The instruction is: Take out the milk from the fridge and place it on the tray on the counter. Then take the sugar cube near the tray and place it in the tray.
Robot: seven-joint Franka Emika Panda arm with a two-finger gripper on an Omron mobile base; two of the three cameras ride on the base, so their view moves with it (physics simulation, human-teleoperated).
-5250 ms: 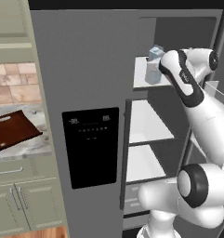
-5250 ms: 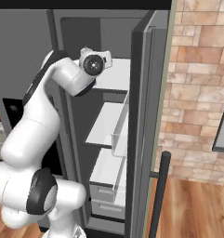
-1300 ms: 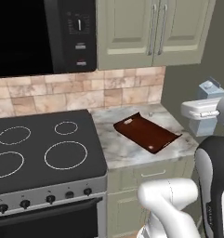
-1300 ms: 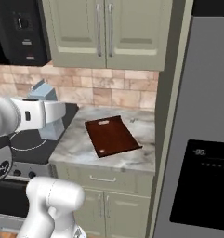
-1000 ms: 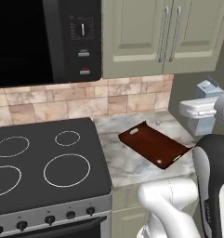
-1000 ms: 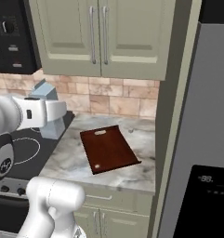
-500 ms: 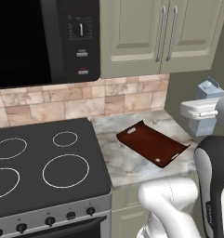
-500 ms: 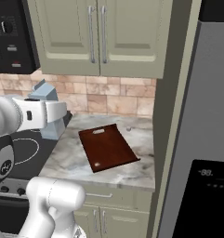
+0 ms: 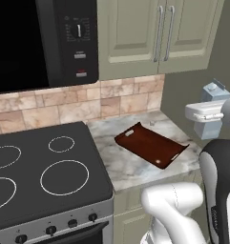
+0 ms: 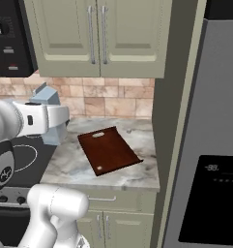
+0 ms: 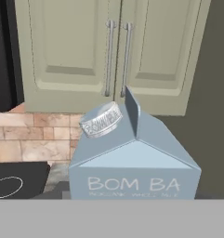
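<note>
Fridge gone from the left base view since five seconds back, replaced by table [image 9: 130,167] and tray [image 9: 150,147]; base creep over the last second nearly stopped. Milk carton [image 10: 49,115] clamped upright in wide-set gripper [image 10: 57,118], off the tray's 9 o'clock in the right base view. Sugar cube [image 9: 151,123] just past the tray's far edge; placing comes next.

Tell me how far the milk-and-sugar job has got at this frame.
Done: the milk is out of the fridge and gripped in the end effector. In hand: it is carried above the counter, off to the side of the tray, which is bare. Left: set the carton on the tray, then fetch the sugar cube lying on the counter behind the tray and put it in too.
</note>
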